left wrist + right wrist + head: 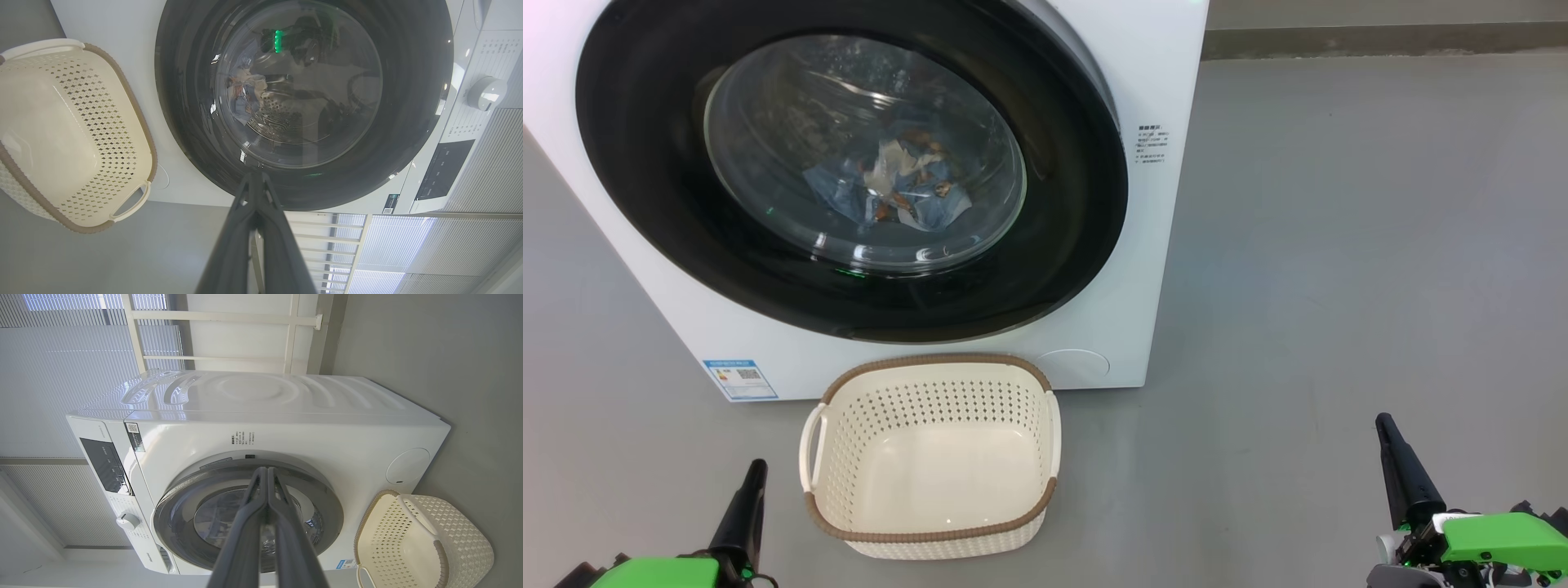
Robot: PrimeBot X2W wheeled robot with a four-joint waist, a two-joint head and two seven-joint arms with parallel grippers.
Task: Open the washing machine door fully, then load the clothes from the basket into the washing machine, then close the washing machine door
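Washing machine door (792,106): it is sitting flat against the front of the washing machine (1160,82) and looking shut, though I cannot tell whether it is latching.
Door handling: I am judging it as stiff, hinged and fairly heavy, with a glossy black ring that is likely offering little friction. No handle is showing, and the hinge side is not clear.
Where to press: any closing push is best going on the black ring toward 3 o'clock or 9 o'clock, not on the bulging glass.
Clothes (890,184): they are lying in a crumpled heap inside the drum, showing through the glass a little past centre toward 4 o'clock. They are looking soft, limp and light.
Basket (931,400): it is standing upright on the grey floor (1339,245) at 6 o'clock of the door, just in front of the machine, with nothing in it. It is looking light and rigid, with one side handle showing at 9 o'clock.
Left gripper (756,474): it is hovering at 8 o'clock of the basket, apart from it, fingers pressing together on nothing.
Right gripper (1387,433): it is hanging well apart at 3 o'clock of the basket, fingers likewise closed and holding nothing.
Progress: loading is looking done and the door closing is looking complete or nearly so.
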